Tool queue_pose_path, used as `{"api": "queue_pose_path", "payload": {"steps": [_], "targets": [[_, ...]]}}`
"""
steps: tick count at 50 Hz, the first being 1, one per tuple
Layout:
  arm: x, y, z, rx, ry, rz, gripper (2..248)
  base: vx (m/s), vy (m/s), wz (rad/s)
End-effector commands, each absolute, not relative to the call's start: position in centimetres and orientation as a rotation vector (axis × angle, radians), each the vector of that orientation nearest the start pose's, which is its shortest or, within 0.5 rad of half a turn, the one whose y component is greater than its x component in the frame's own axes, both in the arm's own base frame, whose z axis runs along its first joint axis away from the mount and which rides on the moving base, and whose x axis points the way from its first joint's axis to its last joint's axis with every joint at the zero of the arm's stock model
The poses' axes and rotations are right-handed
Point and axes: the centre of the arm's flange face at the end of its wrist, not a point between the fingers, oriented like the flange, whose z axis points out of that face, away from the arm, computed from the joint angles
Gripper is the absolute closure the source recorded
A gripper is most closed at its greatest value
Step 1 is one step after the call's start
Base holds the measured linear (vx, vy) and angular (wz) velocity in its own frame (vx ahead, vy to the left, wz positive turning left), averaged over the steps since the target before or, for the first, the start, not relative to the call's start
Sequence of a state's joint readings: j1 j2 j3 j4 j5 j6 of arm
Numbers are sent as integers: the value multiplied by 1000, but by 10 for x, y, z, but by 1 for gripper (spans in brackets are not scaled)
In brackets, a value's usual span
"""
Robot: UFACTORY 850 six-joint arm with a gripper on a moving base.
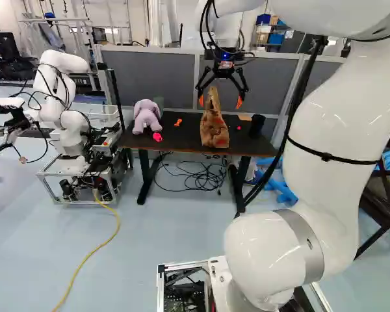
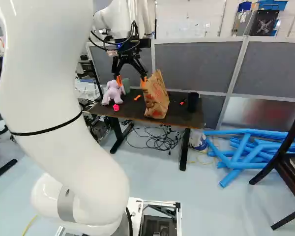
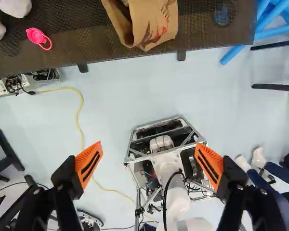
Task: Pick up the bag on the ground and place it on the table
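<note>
At the left of the left base view stands another robot (image 1: 68, 123), white and mounted on a metal-framed base, with a yellow cable (image 1: 104, 241) trailing across the floor beside it. Next comes the dark-topped bench (image 1: 182, 144), where a lilac plush elephant (image 1: 145, 116) sits toward the left end; a pink looped cap (image 1: 157, 137) lies in front of it and a small orange piece (image 1: 178, 122) just to its right. Black cables (image 1: 205, 179) lie tangled on the floor beneath. The brown paper bag (image 1: 214, 130) stands upright on the bench, near its front edge. The fingers (image 1: 239, 103) are spread wide and hold nothing; the wrist view shows them apart from the bag, which lies ahead of them. Right of the bag is a black cylindrical container (image 1: 257, 125). Farther right, blue tubes (image 2: 246, 147) lie piled on the floor, near a dark wooden chair (image 2: 281, 168).
</note>
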State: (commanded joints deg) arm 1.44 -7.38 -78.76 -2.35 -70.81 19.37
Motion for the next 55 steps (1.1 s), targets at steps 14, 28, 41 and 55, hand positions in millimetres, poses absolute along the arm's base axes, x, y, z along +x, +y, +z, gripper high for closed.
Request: {"api": "queue_pose_path", "payload": {"steps": [14, 28, 41, 55], "targets": [[501, 9, 652, -3133, 450, -102, 3, 0, 0, 0], [497, 8, 633, -3120, 421, -197, 3, 0, 0, 0], [492, 8, 613, -3103, 388, -303, 3, 0, 0, 0], [485, 8, 587, -3078, 348, -434, 3, 0, 0, 0]]}}
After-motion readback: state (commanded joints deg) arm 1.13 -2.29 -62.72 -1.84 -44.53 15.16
